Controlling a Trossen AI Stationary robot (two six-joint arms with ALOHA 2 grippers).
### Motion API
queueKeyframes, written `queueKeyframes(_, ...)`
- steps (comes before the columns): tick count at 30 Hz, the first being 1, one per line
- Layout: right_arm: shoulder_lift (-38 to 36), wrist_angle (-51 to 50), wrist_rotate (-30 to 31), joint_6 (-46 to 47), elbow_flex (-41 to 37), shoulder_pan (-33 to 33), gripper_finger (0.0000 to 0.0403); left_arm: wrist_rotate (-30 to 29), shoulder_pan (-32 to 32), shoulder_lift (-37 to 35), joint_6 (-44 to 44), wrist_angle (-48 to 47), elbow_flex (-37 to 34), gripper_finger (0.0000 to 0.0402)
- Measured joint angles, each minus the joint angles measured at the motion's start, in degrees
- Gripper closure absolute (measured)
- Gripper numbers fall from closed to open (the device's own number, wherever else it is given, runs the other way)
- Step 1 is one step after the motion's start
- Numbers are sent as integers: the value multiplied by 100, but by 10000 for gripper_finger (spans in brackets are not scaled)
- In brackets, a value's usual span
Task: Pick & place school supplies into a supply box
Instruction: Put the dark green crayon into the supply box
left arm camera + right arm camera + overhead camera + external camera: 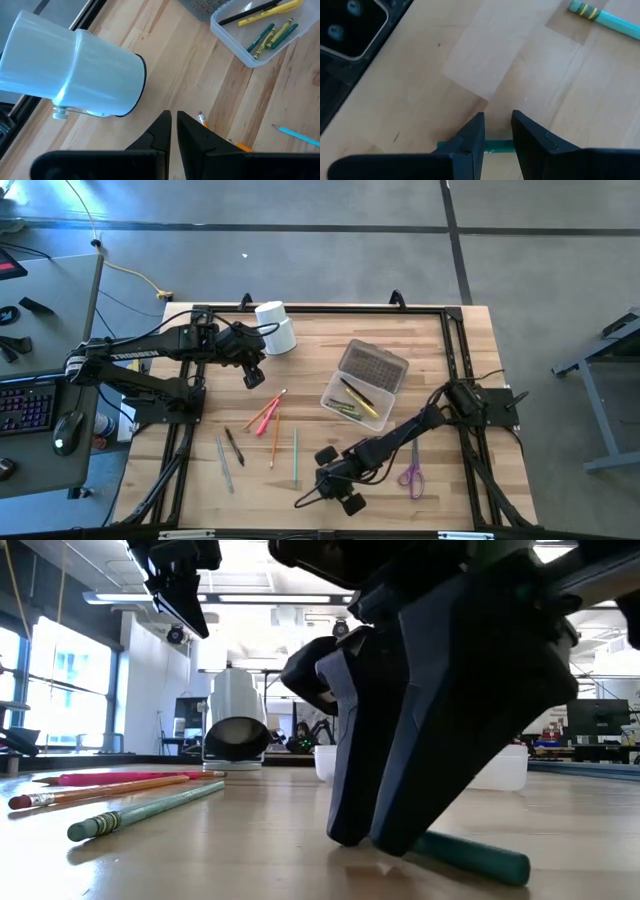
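My right gripper [497, 120] stands open near the table's near edge [335, 485], its fingertips down at the wood. A dark green crayon [497, 146] lies flat under the fingers, running from one finger to the other. One end of it [470, 852] sticks out sideways. My left gripper [172, 125] hangs slightly open and empty above the table beside the tipped white cup [275, 328]. The clear supply box [355, 402] lies on the table with yellow and green supplies in it. Red and orange pencils [265, 415], a teal pencil [296, 455], a grey pencil [224, 463] and a dark pen [234, 446] lie loose on the table. My right gripper comes down slanting from the far right, with its fingertips [350, 838] at the table just past the green crayon [497, 146]. The crayon lies along the line between the fingers, not pinched. The fingers hide whether they touch it.
Purple-handled scissors [411, 475] lie on the table under the right arm. The box's lid [373, 365], with its dark panel, lies just beyond the box. A dark frame rail [180, 450] runs along the table's left and right edges.
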Motion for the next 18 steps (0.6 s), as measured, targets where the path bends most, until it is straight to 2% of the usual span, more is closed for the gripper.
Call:
queueKeyframes(6,0,-126,406,-426,-3,79,320,2,1,0,0,0,0,334)
queueKeyframes(14,-147,-468,726,-384,-27,187,320,4,2,0,0,0,0,334)
queueKeyframes(18,-342,-768,1181,-344,-58,238,320,2,2,0,0,2,0,334)
